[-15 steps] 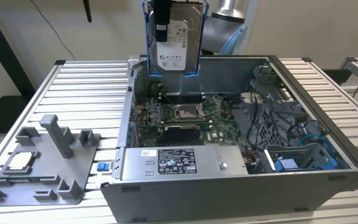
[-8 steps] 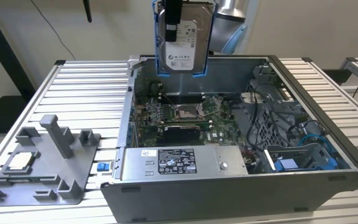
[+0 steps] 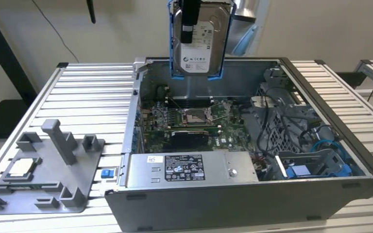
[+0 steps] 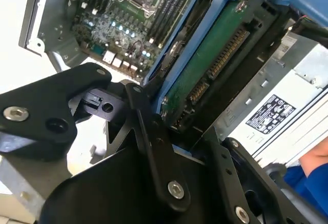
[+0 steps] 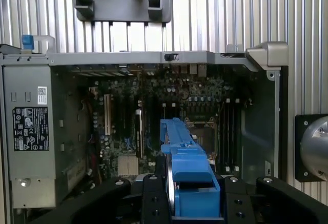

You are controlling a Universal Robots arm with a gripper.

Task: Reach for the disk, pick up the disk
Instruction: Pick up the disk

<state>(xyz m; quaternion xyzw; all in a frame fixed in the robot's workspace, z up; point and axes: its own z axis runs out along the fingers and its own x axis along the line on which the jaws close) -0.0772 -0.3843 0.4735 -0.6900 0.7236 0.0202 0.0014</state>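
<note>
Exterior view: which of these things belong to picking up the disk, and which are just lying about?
Part of the job:
- the disk, hanging upright above the open computer case
- the gripper, shut on the disk

Just lying about:
- the grey plastic stand on the table, at the exterior view's left
- the small pale chip resting on that stand
- the power supply inside the case

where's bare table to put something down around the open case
Bare slats lie between the grey stand and the computer case, and behind the stand towards the far table edge. Inside the case it's crowded with boards and cables. The gripper holds the disk above it.
</note>
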